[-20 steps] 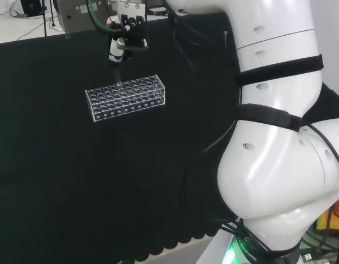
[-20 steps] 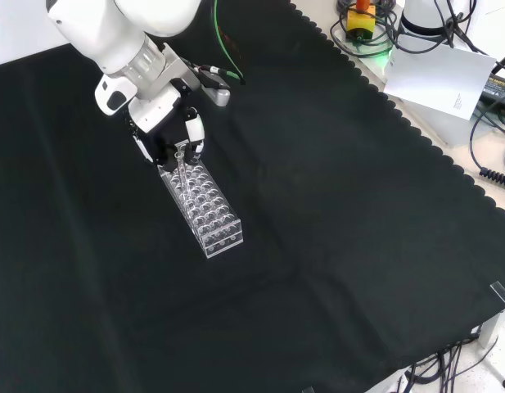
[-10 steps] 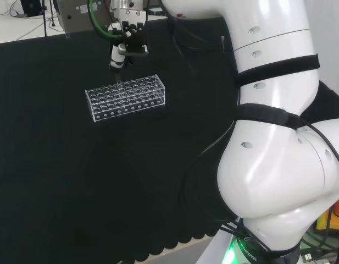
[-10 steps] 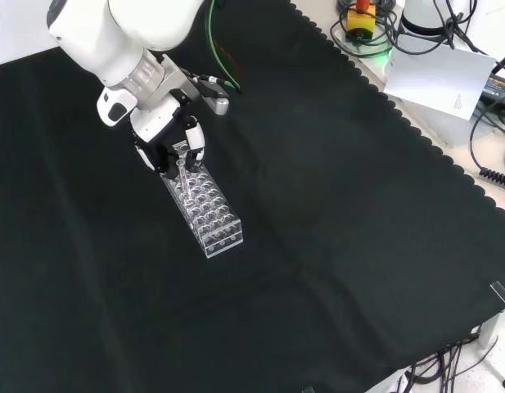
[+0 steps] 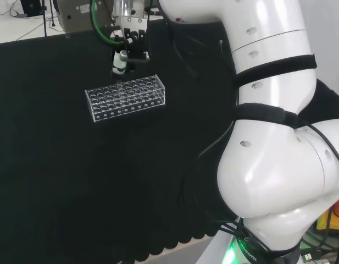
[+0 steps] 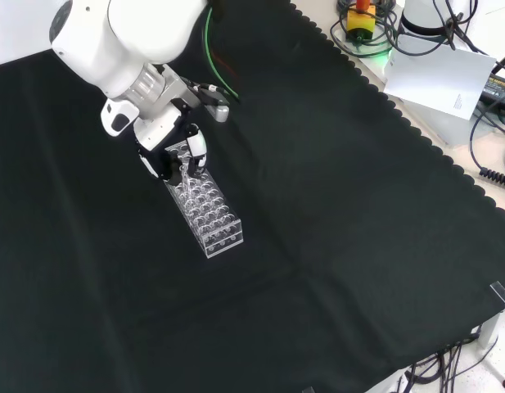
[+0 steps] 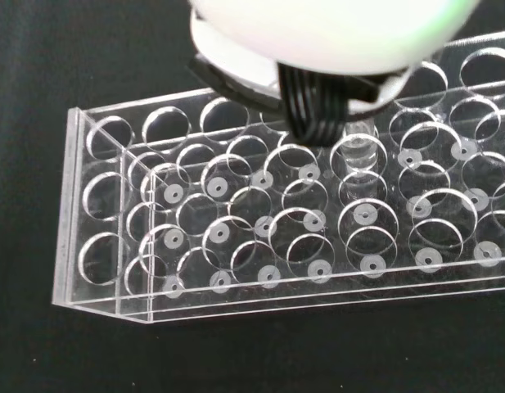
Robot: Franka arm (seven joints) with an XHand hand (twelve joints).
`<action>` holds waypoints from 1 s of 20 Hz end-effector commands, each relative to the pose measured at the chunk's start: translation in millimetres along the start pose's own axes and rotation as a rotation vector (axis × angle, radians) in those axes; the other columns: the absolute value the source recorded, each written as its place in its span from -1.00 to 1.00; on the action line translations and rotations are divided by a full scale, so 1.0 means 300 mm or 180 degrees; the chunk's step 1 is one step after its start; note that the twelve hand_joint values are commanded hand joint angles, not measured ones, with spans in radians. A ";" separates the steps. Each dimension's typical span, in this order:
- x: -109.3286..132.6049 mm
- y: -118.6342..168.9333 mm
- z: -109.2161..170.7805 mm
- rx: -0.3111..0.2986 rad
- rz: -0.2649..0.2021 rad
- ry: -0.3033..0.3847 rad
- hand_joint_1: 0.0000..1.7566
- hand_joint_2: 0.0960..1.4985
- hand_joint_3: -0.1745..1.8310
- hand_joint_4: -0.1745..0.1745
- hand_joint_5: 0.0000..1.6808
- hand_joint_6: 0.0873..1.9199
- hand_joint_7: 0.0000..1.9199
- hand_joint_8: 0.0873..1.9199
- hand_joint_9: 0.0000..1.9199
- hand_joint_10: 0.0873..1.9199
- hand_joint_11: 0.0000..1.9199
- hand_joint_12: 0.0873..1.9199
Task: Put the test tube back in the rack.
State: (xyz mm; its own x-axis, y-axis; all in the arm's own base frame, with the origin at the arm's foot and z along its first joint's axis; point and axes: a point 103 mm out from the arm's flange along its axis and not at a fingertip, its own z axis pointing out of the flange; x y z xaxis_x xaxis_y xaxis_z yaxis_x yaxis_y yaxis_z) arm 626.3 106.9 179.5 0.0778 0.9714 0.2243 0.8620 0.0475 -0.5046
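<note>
We see the hand [image 6: 172, 151] directly above the clear rack [image 6: 205, 205], fingers curled around the test tube [image 6: 183, 169]; its lower end hangs just under the hand, entering a hole; we judge seating and release remain.

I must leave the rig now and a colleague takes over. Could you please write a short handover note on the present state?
Hand: curled around the test tube, held above the far end of the rack in the front view.
Tube: roughly upright, its lower end at the holes of the rack; in the wrist view it seems to enter a hole, but how deep is unclear.
Rack: lies on the black cloth; the other holes look empty.
Done: tube brought over the rack.
Left: lower it fully, open the hand, pull away.
</note>
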 end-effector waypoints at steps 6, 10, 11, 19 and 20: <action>0.000 0.010 0.036 0.0274 -0.0174 0.0214 0.59 -0.27 -0.17 -1.00 0.58 -0.63 0.49 -0.46 0.67 -1.00 0.22 -0.06; 0.005 -0.001 0.009 0.0591 -0.0327 0.0280 0.21 -0.38 -0.21 -0.21 0.04 -0.59 -0.04 -0.37 0.44 -1.00 -0.25 0.31; 0.010 -0.004 -0.002 0.0615 -0.0359 0.0283 0.11 -0.37 -0.26 -0.02 -0.20 -0.64 -0.33 -0.30 0.24 -1.00 -0.43 0.40; 0.046 -0.054 -0.092 0.0452 -0.0524 0.0329 -0.05 -0.28 -0.45 0.27 -0.56 -0.89 -0.98 -0.09 -0.20 -1.00 -0.79 0.61; 0.048 -0.066 -0.108 0.0405 -0.0543 0.0329 -0.05 -0.28 -0.46 0.27 -0.56 -0.90 -0.99 -0.09 -0.21 -1.00 -0.80 0.61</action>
State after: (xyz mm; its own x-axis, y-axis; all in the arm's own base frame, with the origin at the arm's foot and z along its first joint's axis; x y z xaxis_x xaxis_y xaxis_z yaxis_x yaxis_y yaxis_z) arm 637.9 112.9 197.4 0.0355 0.9460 0.3223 0.8230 0.1553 -0.5465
